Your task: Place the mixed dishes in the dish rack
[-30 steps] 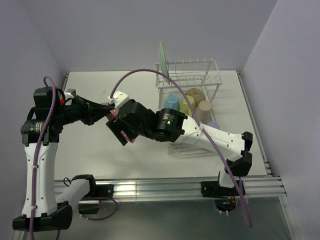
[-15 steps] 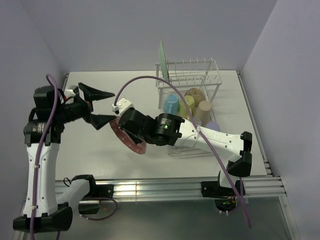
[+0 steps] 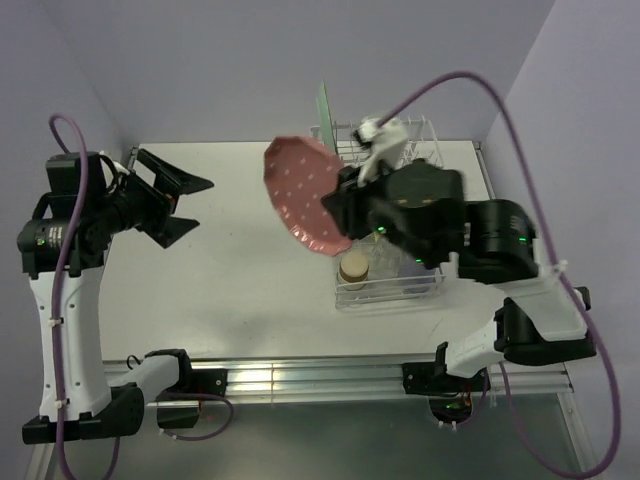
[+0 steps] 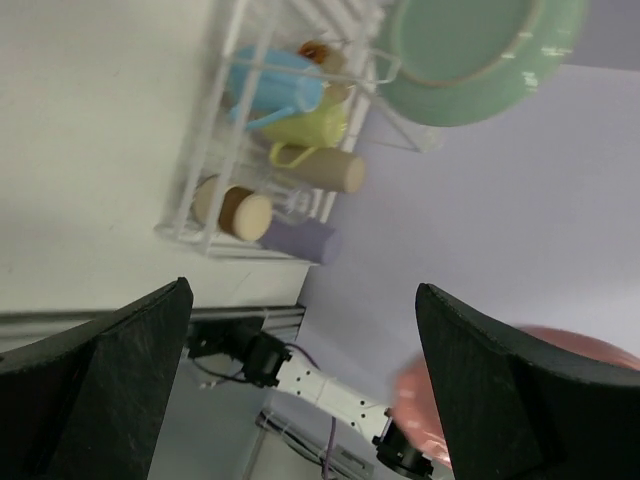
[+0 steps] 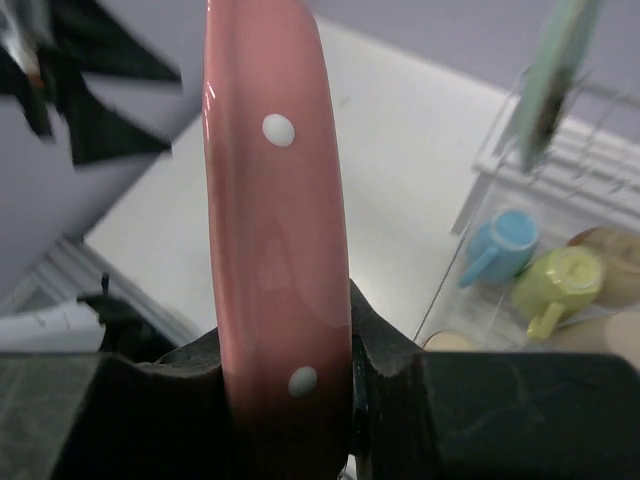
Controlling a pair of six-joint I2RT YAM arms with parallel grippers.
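now pink dotted plate (image 3: 303,192) pinched by right pincer (image 5: 288,350), swung to rack (image 3: 428,138), left pincer (image 3: 203,204) spread

Your left gripper (image 3: 198,203) hangs wide open, fingers pointing toward 3 o'clock. Your right gripper (image 3: 338,212), arm raised, points toward 9 o'clock, clamped on the plate (image 3: 298,188).

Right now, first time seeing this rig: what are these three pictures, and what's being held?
Two robot arms bolted to a table. One picture looks down from above; the other two come from wrist cameras. The right gripper pinches a pink dotted plate by its rim, in the air near the white dish rack. The left gripper is open and empty. In the rack: a mint-green plate standing upright, with a blue cup, yellow cup and tan cup in the lower basket.
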